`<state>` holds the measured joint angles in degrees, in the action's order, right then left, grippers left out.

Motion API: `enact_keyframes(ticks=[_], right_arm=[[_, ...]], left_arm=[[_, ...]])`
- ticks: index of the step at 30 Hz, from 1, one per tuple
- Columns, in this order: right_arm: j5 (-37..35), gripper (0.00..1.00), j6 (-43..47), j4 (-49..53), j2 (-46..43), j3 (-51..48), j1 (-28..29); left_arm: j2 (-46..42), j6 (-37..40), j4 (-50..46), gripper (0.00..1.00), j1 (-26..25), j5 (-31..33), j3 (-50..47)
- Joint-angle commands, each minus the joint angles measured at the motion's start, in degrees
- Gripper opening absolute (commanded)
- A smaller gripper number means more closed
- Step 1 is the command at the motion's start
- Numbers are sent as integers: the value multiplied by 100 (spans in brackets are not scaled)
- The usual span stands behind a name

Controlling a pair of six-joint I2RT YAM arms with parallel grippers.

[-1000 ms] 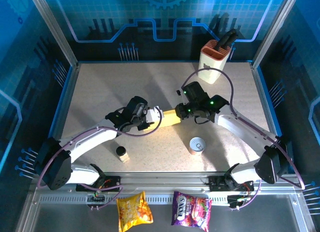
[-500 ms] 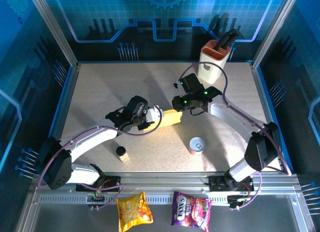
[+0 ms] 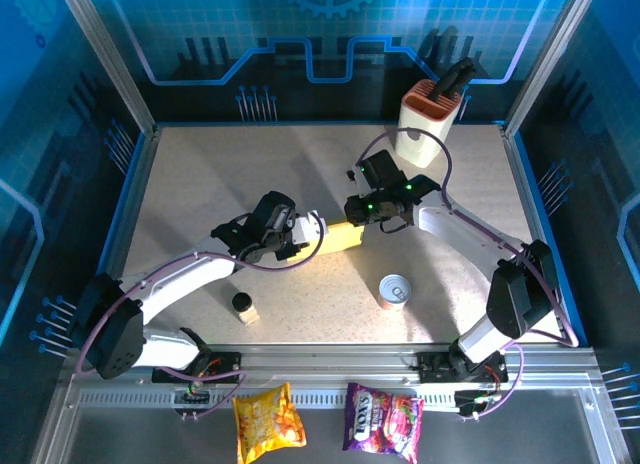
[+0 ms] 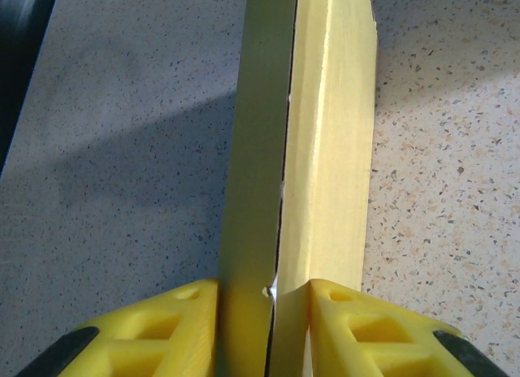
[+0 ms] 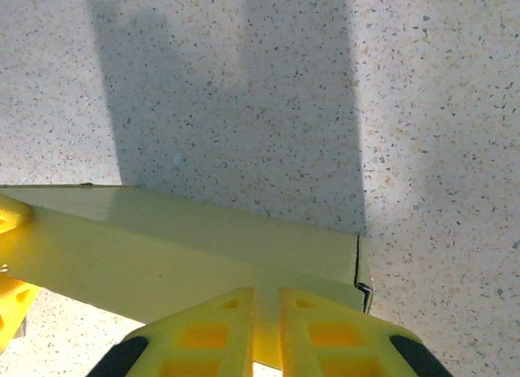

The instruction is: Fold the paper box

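A cream knife block with an orange top stands at the far right corner of the speckled worktop. A tin can sits upright near the front edge, and a small dark-capped jar stands well to its left. 2 snack packs, a yellow bag and a purple bag, lie beyond the front rail.

Bright light casts soft, dark shadows across the speckled table
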<state>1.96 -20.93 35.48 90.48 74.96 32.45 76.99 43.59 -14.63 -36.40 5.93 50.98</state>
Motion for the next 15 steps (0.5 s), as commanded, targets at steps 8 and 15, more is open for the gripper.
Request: enact_keyframes(ticks=[8,15], right_arm=[[-90,15,-20,15,-96,-618,-144],[-50,14,-69,-24,49,-834,-151]], left_arm=[[143,-67,-408,32,46,-155,35],[-12,-184,-456,35,59,-265,168]])
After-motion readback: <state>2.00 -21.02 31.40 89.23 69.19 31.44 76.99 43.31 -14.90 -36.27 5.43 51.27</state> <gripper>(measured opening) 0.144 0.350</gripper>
